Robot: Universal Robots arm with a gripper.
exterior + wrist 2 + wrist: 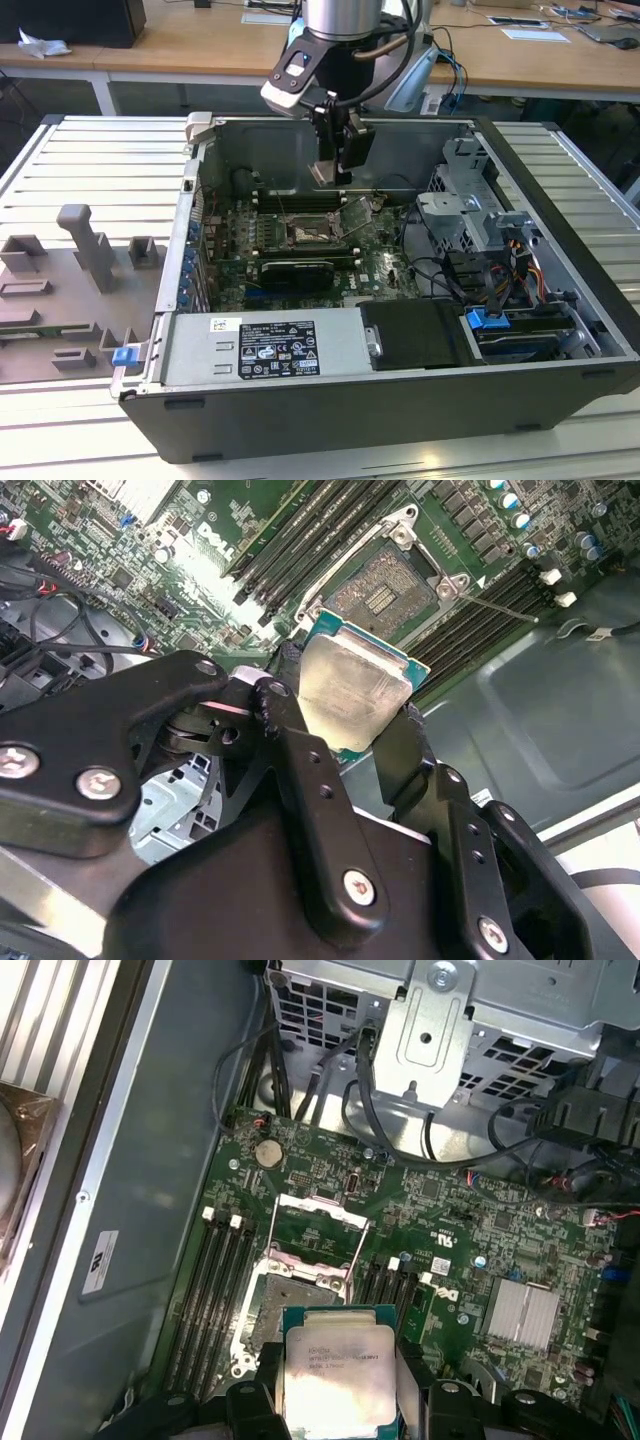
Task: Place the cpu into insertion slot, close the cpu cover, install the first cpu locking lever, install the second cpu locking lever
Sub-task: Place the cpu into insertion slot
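Cpu (335,1375) pinched by 2 opposite edges in the gripper (342,708), low centre in the first wrist view, near the bare insertion slot (300,1285) with the cpu cover (320,1215) flipped up: keep level, match corners, lower straight, never slide across pins.

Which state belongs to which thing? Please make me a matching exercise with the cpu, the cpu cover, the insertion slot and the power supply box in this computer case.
Things:
1. cpu
2. cpu cover
3. insertion slot
4. power supply box

States:
A. empty, not covered
B. carries a white label
C. held in the gripper, above the motherboard
D. swung open

Pairs: 1-C, 2-D, 3-A, 4-B.
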